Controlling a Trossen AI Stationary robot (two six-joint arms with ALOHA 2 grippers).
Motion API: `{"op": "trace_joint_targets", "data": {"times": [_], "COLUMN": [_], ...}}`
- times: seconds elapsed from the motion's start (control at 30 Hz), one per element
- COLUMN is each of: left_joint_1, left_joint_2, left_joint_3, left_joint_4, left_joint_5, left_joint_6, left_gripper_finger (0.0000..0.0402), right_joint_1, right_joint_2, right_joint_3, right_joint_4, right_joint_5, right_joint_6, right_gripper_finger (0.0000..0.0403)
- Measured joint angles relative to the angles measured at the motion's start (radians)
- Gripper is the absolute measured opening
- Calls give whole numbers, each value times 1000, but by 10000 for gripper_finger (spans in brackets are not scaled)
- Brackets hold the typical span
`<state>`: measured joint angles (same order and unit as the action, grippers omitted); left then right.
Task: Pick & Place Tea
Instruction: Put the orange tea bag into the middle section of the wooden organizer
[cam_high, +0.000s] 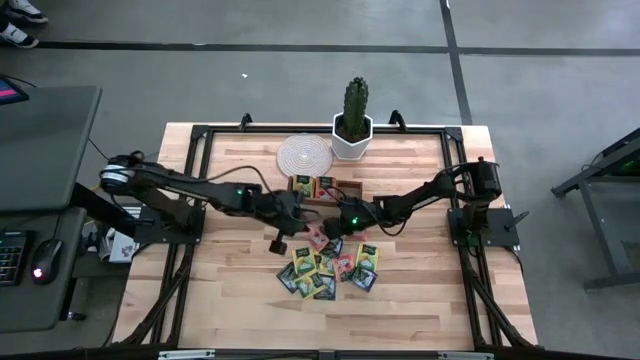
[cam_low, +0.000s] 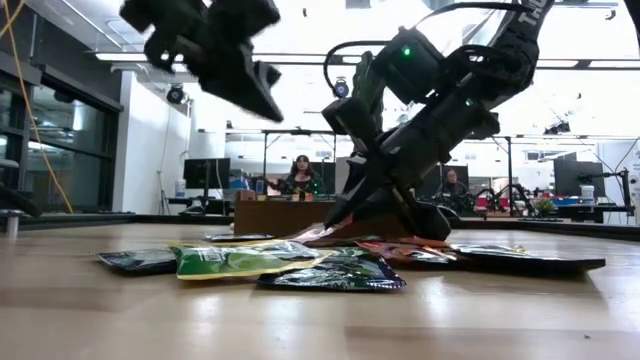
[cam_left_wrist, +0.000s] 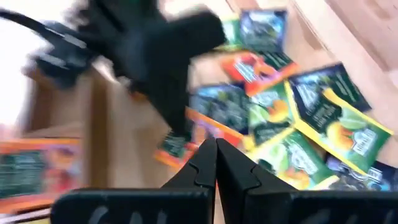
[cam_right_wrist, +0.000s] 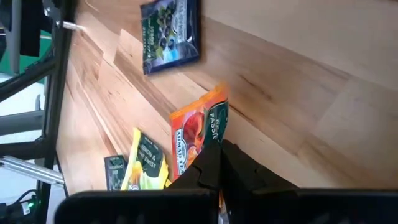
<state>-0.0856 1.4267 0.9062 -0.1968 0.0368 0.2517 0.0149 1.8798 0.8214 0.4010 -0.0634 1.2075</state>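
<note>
Several tea packets (cam_high: 330, 268), yellow, green, orange-red and dark, lie in a loose heap on the wooden table near its middle. More packets (cam_high: 312, 186) sit in the brown wooden tray (cam_high: 345, 188) behind the heap. My right gripper (cam_right_wrist: 219, 155) is down at the heap's far edge, shut on an orange-red packet (cam_right_wrist: 198, 132). It shows low in the low view too (cam_low: 345, 215). My left gripper (cam_left_wrist: 216, 149) hangs shut and empty above the table, left of the heap (cam_low: 262, 95). My right gripper pinches the orange-red packet at its edge (cam_right_wrist: 215, 140) between its two fingertips. The fingers slant down at it from the table's right side. The rest of the packet lies out on the wood in front of the fingers.
A cactus in a white pot (cam_high: 352, 125) and a round woven mat (cam_high: 303, 155) stand at the table's far edge behind the tray. A dark packet (cam_right_wrist: 169, 34) lies alone on the wood. Bare wood lies at the near left and near right. People sit in the room beyond (cam_low: 300, 175).
</note>
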Motion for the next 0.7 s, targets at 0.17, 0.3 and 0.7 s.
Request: {"op": "trace_joint_targets", "data": {"times": [0.17, 0.3, 0.7], "left_joint_1": [0, 0, 0], "left_joint_2": [-110, -169, -310], "left_joint_3": [-23, -84, -372], "left_joint_4": [13, 13, 306], "left_joint_5": [-39, -49, -17], "left_joint_6": [32, 14, -244], "left_gripper_finger": [1, 1, 1], "right_joint_1": [19, 26, 18], "right_joint_2": [-63, -124, -402], "right_joint_3": [0, 0, 2], "right_joint_4": [-16, -58, -185], "right_joint_5": [65, 90, 223], "right_joint_6": [-22, -48, -281], "right_gripper_finger": [0, 0, 0]}}
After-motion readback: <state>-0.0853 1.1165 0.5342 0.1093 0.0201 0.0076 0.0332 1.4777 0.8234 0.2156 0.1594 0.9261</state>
